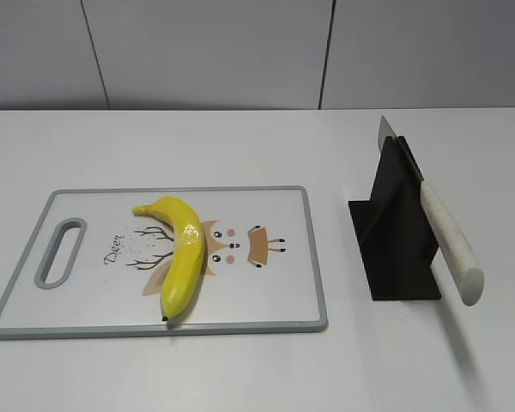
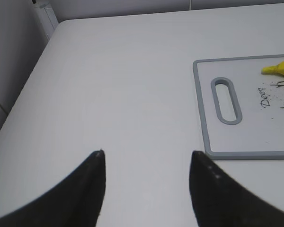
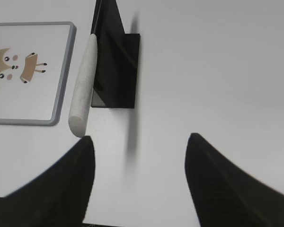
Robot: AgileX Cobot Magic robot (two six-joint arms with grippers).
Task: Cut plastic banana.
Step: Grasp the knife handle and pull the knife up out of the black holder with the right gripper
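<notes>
The plastic banana (image 1: 182, 255) is glossy yellow and curved. It lies on the white cutting board (image 1: 86, 305) with a grey rim and a deer drawing. Its stem end shows in the left wrist view (image 2: 280, 69). A knife (image 1: 451, 245) with a white handle rests slanted in a black holder (image 1: 395, 236) right of the board. My left gripper (image 2: 146, 153) is open and empty over bare table, left of the board's handle slot (image 2: 226, 100). My right gripper (image 3: 139, 138) is open and empty, just short of the knife handle's end (image 3: 80, 113). Neither gripper shows in the exterior view.
The white table (image 1: 240, 146) carries only the board and the knife holder. The table's left edge (image 2: 19, 90) and a grey wall (image 1: 240, 51) at the back bound the space.
</notes>
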